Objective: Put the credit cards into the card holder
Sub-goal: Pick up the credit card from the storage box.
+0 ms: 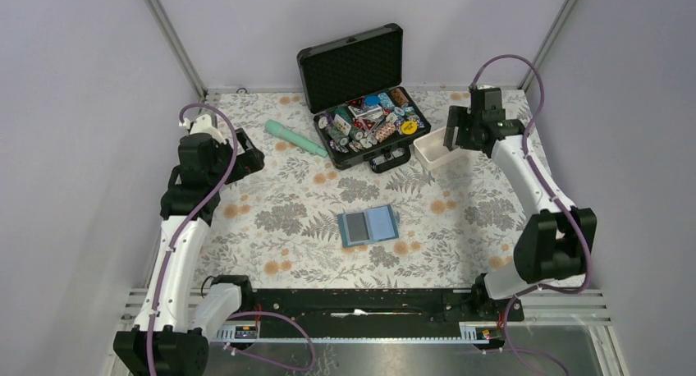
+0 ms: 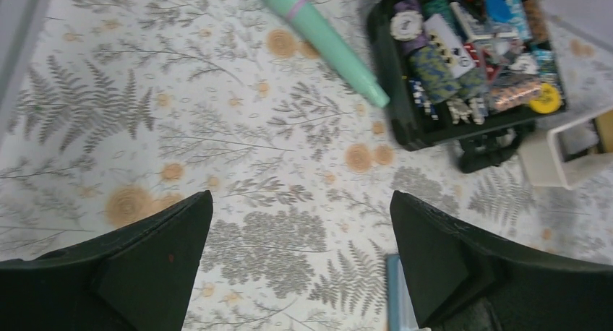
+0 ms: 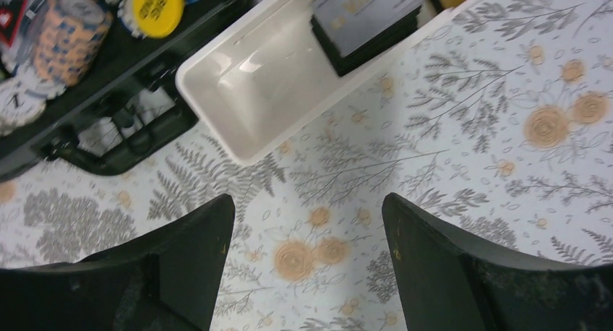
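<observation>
My left gripper (image 1: 246, 158) hangs over the far-left part of the floral table (image 1: 271, 228). In its wrist view the jaws are spread wide, with only cloth between them. Just right of it lies a mint-green cylinder (image 1: 295, 138), one end near the black case (image 1: 353, 68), which sits open at far centre, full of poker chips (image 1: 369, 121). The card holder (image 1: 368, 226) lies open and flat mid-table, nearer to me and well apart from both grippers. The dark patch on its left half may be a card, too small to tell. The white tray (image 3: 246, 92) sits right of the case and holds a stack of credit cards (image 3: 365, 16). My right gripper (image 3: 309, 201) hovers beside the tray, fingers apart and empty.
</observation>
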Motion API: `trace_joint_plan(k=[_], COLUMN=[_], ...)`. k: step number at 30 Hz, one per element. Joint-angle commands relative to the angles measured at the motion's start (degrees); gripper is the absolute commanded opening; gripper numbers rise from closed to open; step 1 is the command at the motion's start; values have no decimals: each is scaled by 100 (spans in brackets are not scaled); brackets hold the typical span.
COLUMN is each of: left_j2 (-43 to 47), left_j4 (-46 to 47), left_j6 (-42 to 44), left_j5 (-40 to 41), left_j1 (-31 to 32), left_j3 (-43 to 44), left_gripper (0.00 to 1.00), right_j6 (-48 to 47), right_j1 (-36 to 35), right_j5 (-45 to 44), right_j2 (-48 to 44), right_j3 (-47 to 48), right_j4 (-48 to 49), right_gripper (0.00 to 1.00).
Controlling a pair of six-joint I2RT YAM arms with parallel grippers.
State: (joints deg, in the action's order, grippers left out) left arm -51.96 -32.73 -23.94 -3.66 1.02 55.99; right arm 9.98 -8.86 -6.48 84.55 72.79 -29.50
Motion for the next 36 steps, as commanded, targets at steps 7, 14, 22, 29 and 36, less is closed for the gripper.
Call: trace_joint_plan(k=[7,14,22,29,36], left_j2=[-156,-38,-10,-23,-24], left_j4=[419,369,365,380,379], left_j6=[514,505,470,419,417], left_j5=[393,190,57,-73,-73], left_j1=[-508,-508,-514,-515,-515], left_j3=[-108,-161,-183,-195,-202], left_gripper=[99,99,99,99,99], right_j6=[-633,-889,-1306,-1494,-1577], right_j1=[748,766,802,851,990], right_j5=[-250,-1319,-2011,-2059,-1903], right_j2=[1731,2828,3587,4046,4423], right_j3=[1678,2233,2778,3255,3522], right_j4=[-156,175,468,494,425], right_gripper=[80,76,80,79,68])
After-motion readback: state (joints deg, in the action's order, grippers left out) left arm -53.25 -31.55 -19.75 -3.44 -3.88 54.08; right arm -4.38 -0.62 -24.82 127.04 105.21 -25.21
